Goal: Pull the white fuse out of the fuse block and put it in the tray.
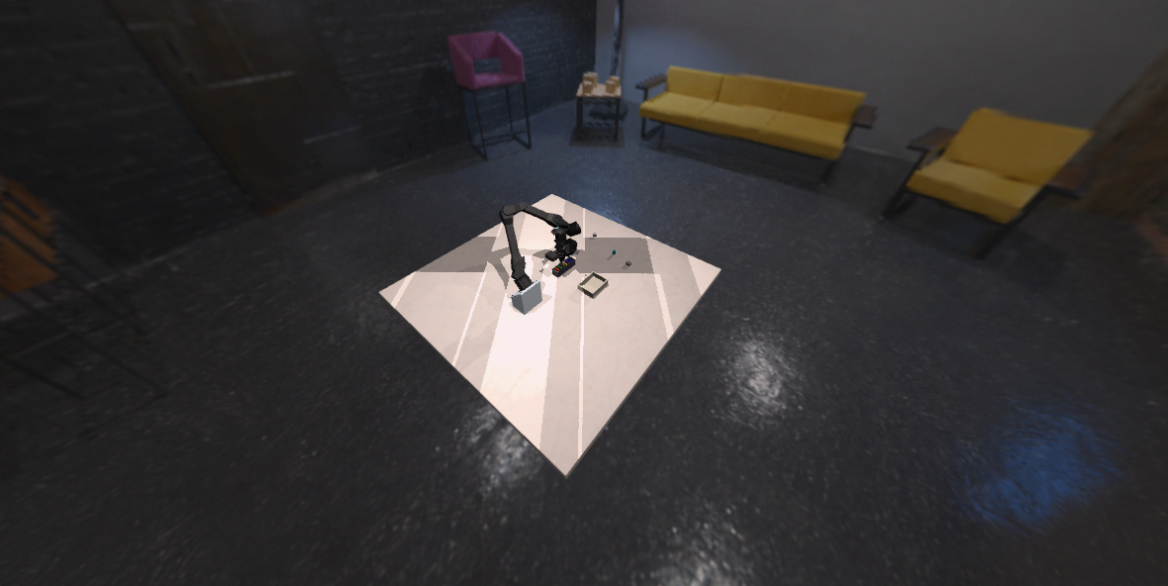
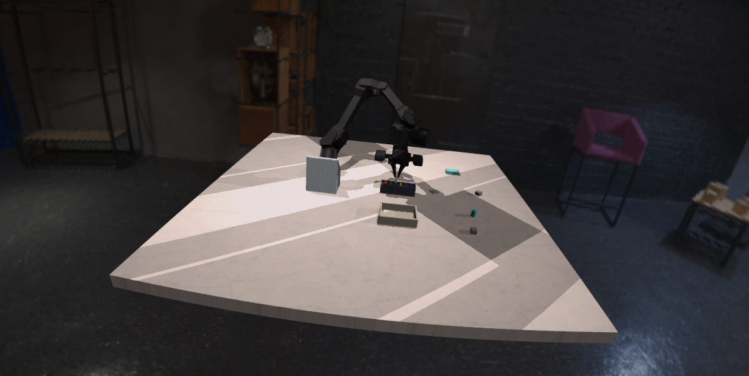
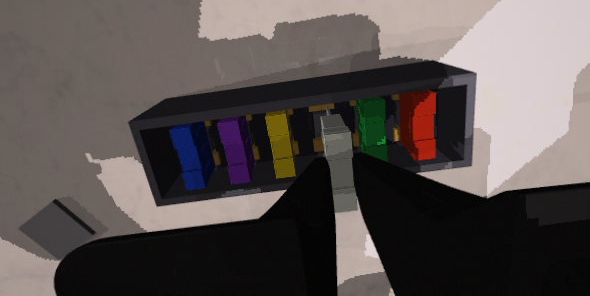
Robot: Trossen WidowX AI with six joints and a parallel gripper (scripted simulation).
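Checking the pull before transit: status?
Claw shut on white fuse. Fuse lifted, above fuse block. Green fuse close alongside. Tray not reached.

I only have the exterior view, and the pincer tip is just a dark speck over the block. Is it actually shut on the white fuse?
Observer: Yes. The wrist view shows the black pincer shut on the white rectangular fuse, with one finger on each side.
Operator: Is it out of its slot?
Observer: It appears raised above its neighbours, and brass clips show bare beside it in the black fuse block. I cannot tell whether its lower end is fully clear.
Operator: What sits closest to it?
Observer: The green fuse is on one side and the yellow fuse on the other. The finger nearest the green fuse overlaps it in the picture, so I cannot judge contact.
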